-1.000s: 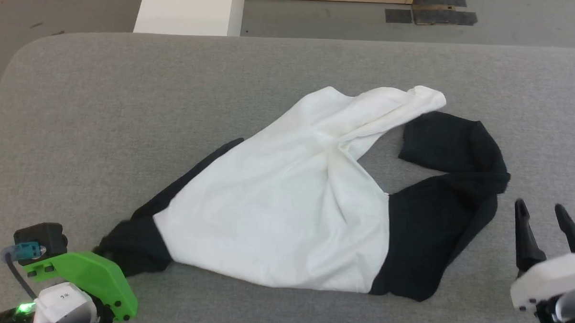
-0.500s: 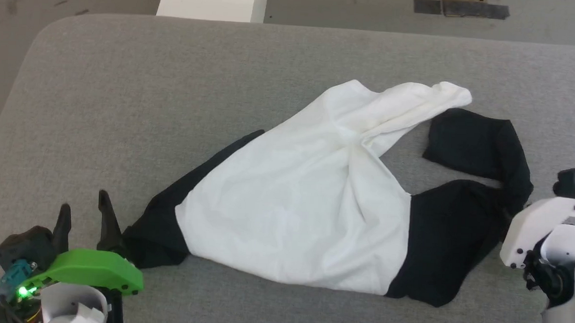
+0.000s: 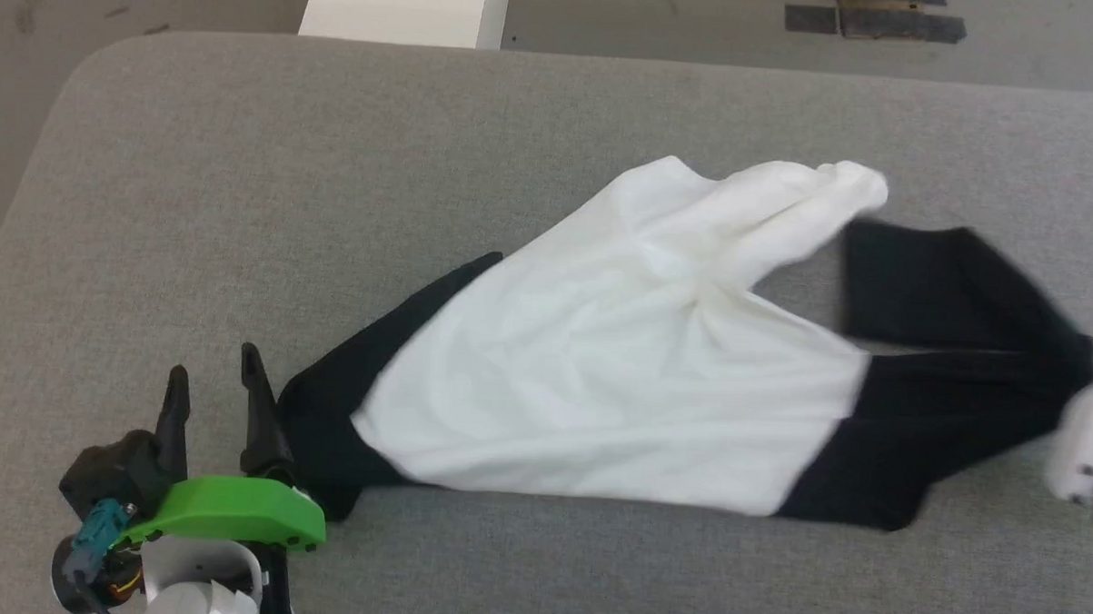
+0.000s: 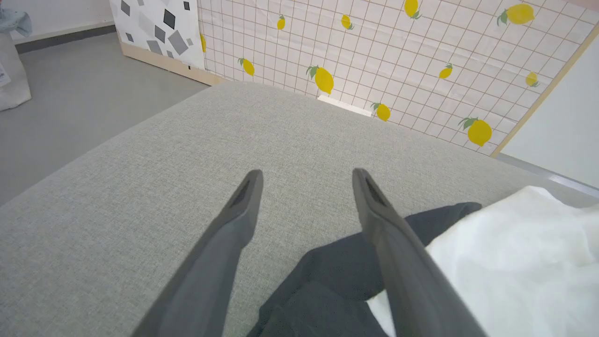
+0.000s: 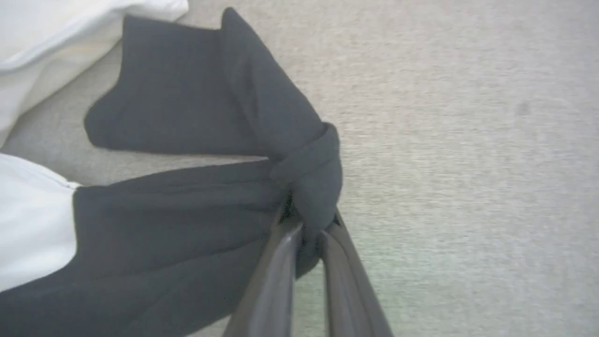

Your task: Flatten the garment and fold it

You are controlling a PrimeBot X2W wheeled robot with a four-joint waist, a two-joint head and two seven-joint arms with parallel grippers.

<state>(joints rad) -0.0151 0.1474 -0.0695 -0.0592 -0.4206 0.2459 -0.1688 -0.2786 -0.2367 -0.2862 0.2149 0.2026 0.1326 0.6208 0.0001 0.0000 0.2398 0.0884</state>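
Head view: garment (image 3: 617, 382) lies across the middle of the grey table (image 3: 242, 178), running from 8 o'clock to 3 o'clock. It is not flat. The white body is in the centre, creased, with a bunched white corner pointing to 1 o'clock.

Left: one black sleeve trails to 8 o'clock. Left pincer (image 3: 214, 361) is there, wide open, fingers pointing to 12 o'clock, green bracket (image 3: 230, 514) behind them. The finger at its 3 o'clock side sits right at the sleeve edge; can't tell if it touches. Nothing is between the tips.

Left wrist view: left pincer (image 4: 306, 172) has both fingers spread over bare table. Black sleeve and white body of the garment (image 4: 514, 262) are at 4 o'clock, and the sleeve end reaches under the gap near the finger bases. Lemon-print wall panel (image 4: 374, 56) is at 12 o'clock.

Right: the other black sleeve doubles back on itself, cuff end at 2 o'clock, bend at 3 o'clock. That side is motion-blurred, and a white arm casing (image 3: 1083, 435) sits at the frame edge at 3 o'clock.

Right wrist view: right pincer (image 5: 311, 229) is clamped on the sleeve bend, with black fabric of the garment (image 5: 178, 220) bunched between the tips. The sleeve runs off to 9 o'clock, taut, and the cuff end lies at 11 o'clock.

Off the table at 12 o'clock: white block (image 3: 402, 7) on the floor.
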